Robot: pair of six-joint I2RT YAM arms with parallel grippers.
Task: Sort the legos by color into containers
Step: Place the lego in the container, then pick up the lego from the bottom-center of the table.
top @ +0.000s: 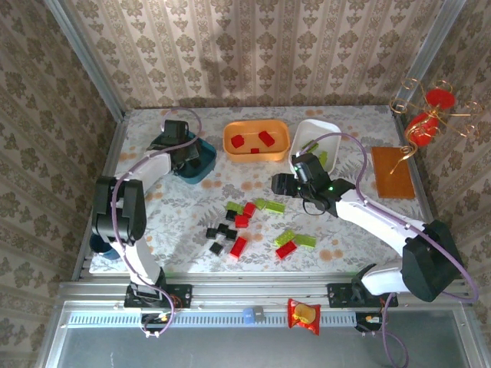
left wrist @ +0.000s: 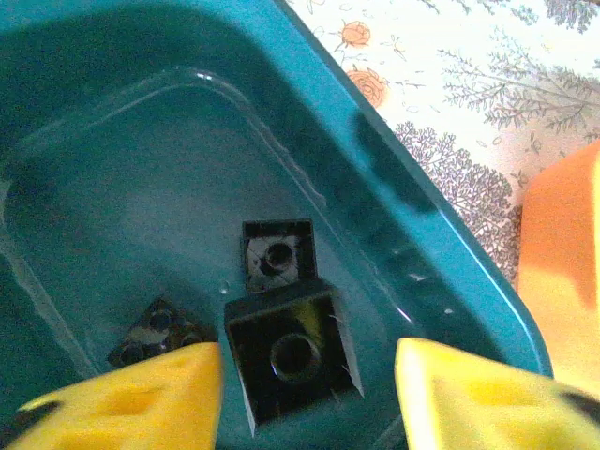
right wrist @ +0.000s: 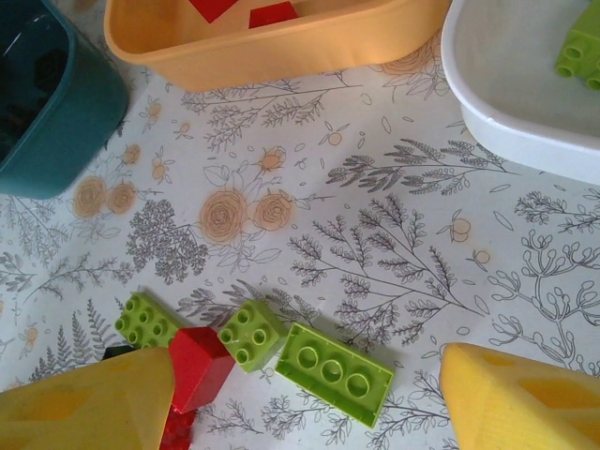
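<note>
My left gripper (top: 182,153) hangs open inside the dark teal tray (top: 202,170). In the left wrist view its fingers (left wrist: 141,403) flank an upside-down black brick (left wrist: 292,358) that has a gap on its right side. Two more black bricks (left wrist: 278,253) lie on the teal tray (left wrist: 450,272) floor. My right gripper (top: 279,184) stands open above lime bricks (top: 269,205). An oblong lime brick (right wrist: 333,372), a square lime one (right wrist: 251,333) and a red brick (right wrist: 199,366) sit between its fingers (right wrist: 520,398). The orange tray (top: 257,158) holds red bricks (top: 266,138). The white tray (top: 307,126) holds lime bricks (right wrist: 581,47).
Black, red and lime bricks (top: 230,236) are scattered mid-table, with more (top: 295,241) to the right. A brown board (top: 391,170) and a gold wire stand (top: 422,115) sit at the right. A dark blue bowl (top: 103,245) is at the left edge and a snack packet (top: 304,313) on the front rail.
</note>
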